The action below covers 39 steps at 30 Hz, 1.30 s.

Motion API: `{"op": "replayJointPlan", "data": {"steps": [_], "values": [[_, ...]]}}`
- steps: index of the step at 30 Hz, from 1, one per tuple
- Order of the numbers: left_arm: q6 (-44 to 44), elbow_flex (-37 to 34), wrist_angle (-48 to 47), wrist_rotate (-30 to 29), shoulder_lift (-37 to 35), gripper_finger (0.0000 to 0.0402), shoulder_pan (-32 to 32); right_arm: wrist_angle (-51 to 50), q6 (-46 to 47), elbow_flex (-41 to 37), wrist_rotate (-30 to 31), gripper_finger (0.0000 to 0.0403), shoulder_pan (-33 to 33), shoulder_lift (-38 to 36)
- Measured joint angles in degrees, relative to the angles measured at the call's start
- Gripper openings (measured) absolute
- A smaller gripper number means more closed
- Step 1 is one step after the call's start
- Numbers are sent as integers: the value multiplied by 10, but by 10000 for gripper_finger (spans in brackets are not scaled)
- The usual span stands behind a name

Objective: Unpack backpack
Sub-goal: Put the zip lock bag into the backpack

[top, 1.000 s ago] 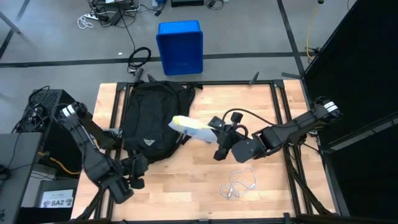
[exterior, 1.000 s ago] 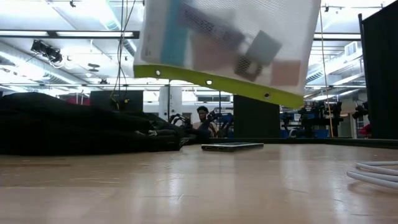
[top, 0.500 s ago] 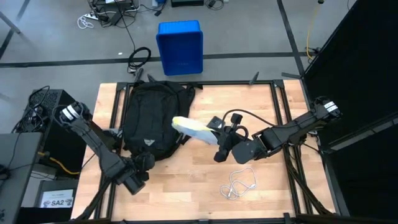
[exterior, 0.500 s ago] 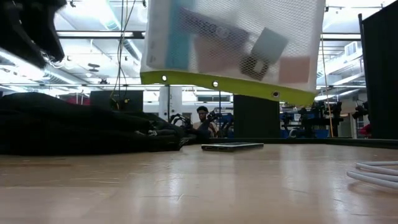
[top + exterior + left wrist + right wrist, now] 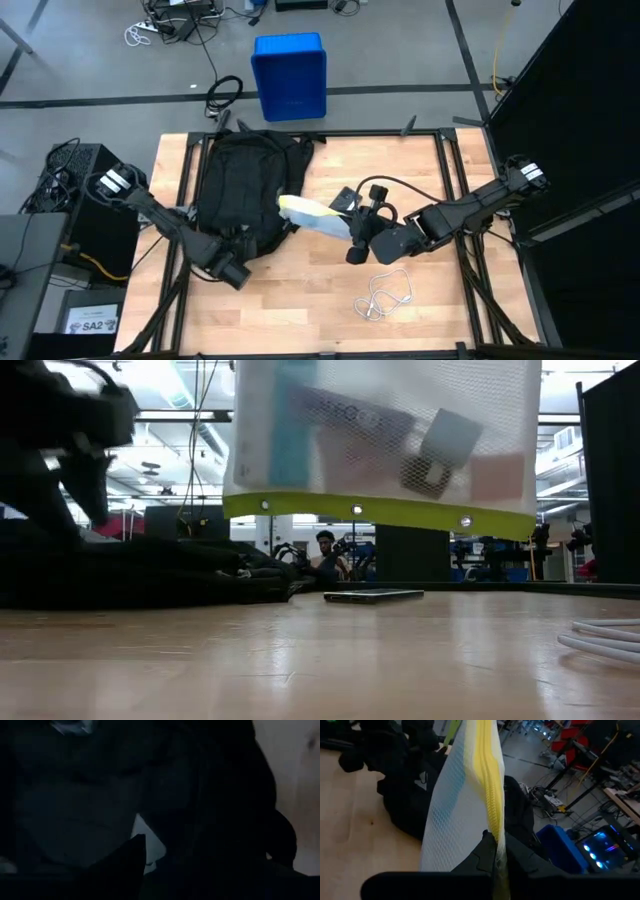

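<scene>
- Right gripper (image 5: 352, 232), just right of the backpack (image 5: 240, 190), fingers clenched on a white mesh pouch (image 5: 312, 214) with yellow zipper.
- Left gripper (image 5: 236, 270) at the backpack's near edge; finger state unclear.

bright overhead light, dark wrist view

The backpack (image 5: 243, 196) is large, rounded and made of black fabric. It lies flat on the left part of the wooden surface (image 5: 420, 190), with its front panel facing up and its top toward the far edge. A small white triangular logo (image 5: 237, 229) shows on the front near its lower end. Straps trail off at the far corners. In the low view it is a low, slumped dark mound (image 5: 150, 570) at the left.
</scene>
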Motion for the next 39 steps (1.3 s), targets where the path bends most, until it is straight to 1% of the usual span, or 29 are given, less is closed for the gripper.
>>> {"op": "replayJointPlan", "data": {"steps": [6,9,12,19,21,25,27,29,33,35,39], "values": [[46,-32,44,25,0,195,40,-16,27,-3,-18,0,0,0],[63,-28,46,41,0,195,45,-15,28,-19,-24,0,0,0],[79,-9,42,38,0,195,44,-16,32,-28,-31,0,-5,1],[67,43,-16,35,0,195,39,-15,50,-44,-34,0,-18,1],[62,53,-27,46,0,195,34,-16,53,-49,-38,0,-21,1],[55,58,-23,93,0,195,19,-15,59,-57,-47,0,-23,1],[44,57,-23,99,0,195,9,-15,67,-63,-49,0,-23,1],[33,52,-26,87,0,195,3,-15,67,-66,-49,0,-23,1],[16,23,-46,25,0,195,0,-14,72,-67,-50,0,-23,1],[14,1,-39,24,0,198,3,-13,72,-67,-51,0,-23,1],[13,-44,12,60,0,223,17,-13,72,-67,-52,0,-23,1]]}}
